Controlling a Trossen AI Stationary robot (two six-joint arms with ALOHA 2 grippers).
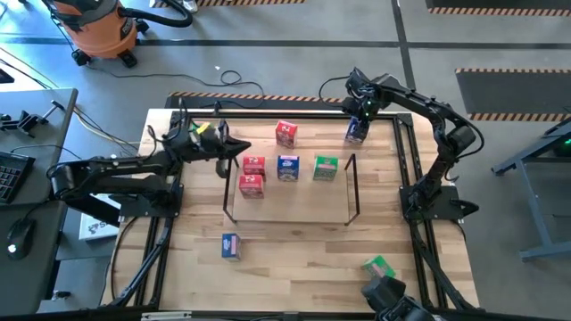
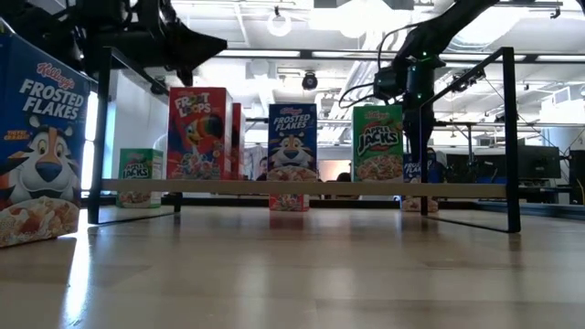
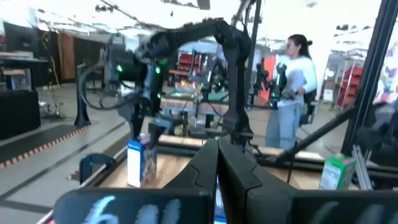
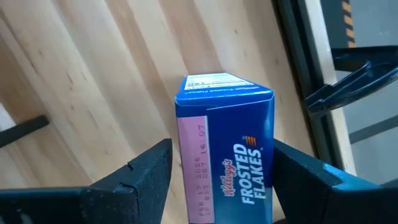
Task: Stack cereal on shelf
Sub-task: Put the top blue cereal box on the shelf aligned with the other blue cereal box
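Note:
A blue Frosted Flakes box (image 4: 224, 149) stands upright on the table at the far right (image 1: 356, 132), outside the shelf. My right gripper (image 4: 221, 171) is open over it, pointing down, with one finger on either side and a narrow gap at each. The black wire shelf (image 1: 355, 187) holds two red boxes (image 1: 252, 175), a blue box (image 1: 287, 168) and a green box (image 1: 325, 168), all standing on its board (image 2: 228, 186). My left gripper (image 1: 236, 147) is shut and empty, raised beside the shelf's far left post.
A red box (image 1: 285, 134) stands behind the shelf. A blue box (image 1: 231, 246) stands on the near table and a green box (image 1: 378, 267) is at the near right. Black rails (image 1: 412, 169) border the table. A person (image 3: 292, 87) stands in the room beyond.

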